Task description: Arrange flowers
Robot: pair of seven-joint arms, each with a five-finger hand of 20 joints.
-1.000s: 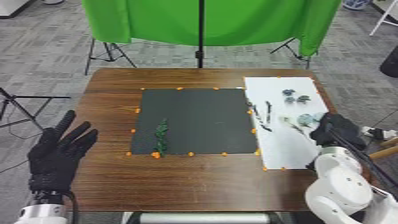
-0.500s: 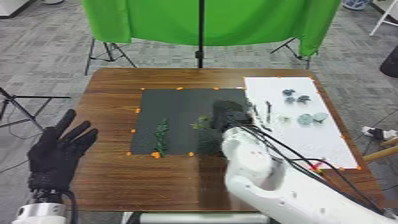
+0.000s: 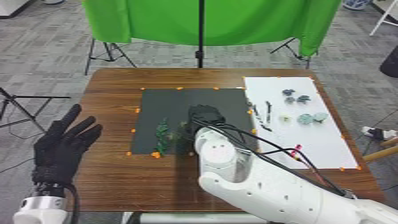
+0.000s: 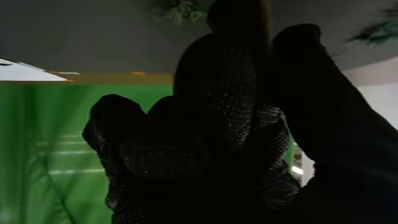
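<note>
Right hand (image 3: 206, 114) over the dark mat (image 3: 178, 100), clenched; whether it is grasping anything, we cannot tell. Green foliage (image 4: 184, 10) near it in the right wrist view; held or lying, we cannot say. On the mat, toward its left side, we note a leafy green sprig (image 3: 162, 136), lengthwise. White sheet (image 3: 320, 145) adjoins the mat on the right. There we record dark slender twigs (image 3: 268, 111), blue-grey blooms (image 3: 303, 98) toward the far end, and a small pale flower (image 3: 285, 118) with round pale-green leaves (image 3: 306, 119) near it. Left hand (image 3: 60, 147) at the brown table's (image 3: 111, 100) left edge, released, fingers straight and spread. Green cloth (image 3: 147, 20) hangs beyond the table.
</note>
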